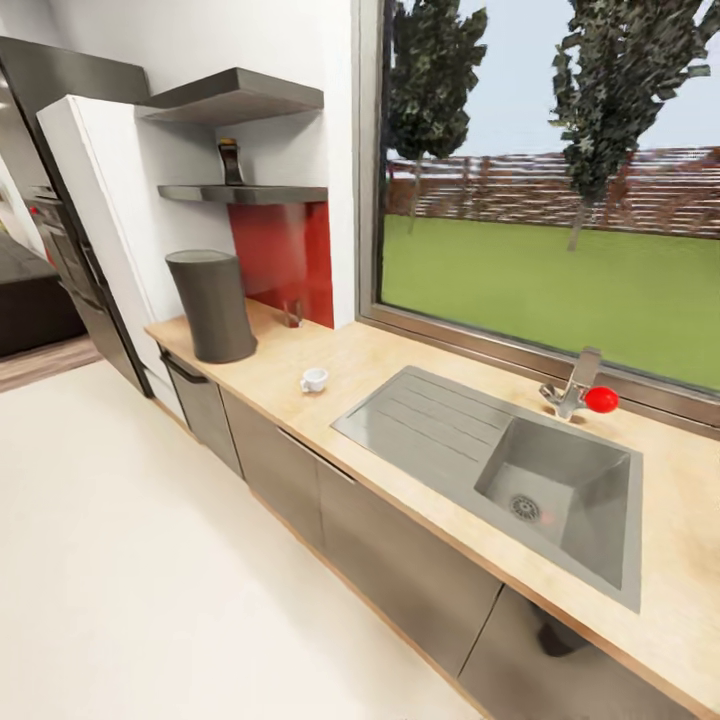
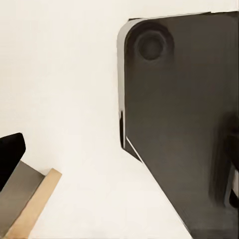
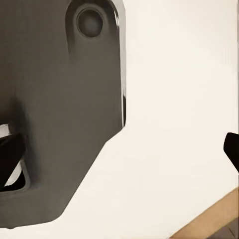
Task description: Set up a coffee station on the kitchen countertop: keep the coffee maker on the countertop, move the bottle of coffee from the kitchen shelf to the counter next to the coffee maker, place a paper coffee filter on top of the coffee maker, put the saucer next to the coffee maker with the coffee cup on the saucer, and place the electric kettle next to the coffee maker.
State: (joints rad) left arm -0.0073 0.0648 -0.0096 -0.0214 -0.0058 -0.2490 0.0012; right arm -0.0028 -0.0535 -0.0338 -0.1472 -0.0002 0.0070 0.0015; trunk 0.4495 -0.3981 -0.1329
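Note:
In the head view a tall dark grey cylindrical appliance, apparently the coffee maker [image 1: 211, 305], stands at the left end of the wooden countertop [image 1: 400, 365]. A small white coffee cup [image 1: 314, 379] sits on the counter to its right, near the sink's drainboard. A dark bottle [image 1: 231, 162] stands on the lower wall shelf [image 1: 245, 193] above the counter. The saucer, kettle and paper filter are out of view. A dark tip [image 2: 10, 154] at the edge of the left wrist view and another [image 3: 232, 148] in the right wrist view may be fingers.
A steel sink [image 1: 540, 480] with a red-knobbed faucet [image 1: 585, 392] is set into the counter under a large window. A small unclear object [image 1: 291, 314] stands by the red backsplash. Both wrist views look down on my dark base [image 2: 184, 124] and pale floor [image 1: 120, 560].

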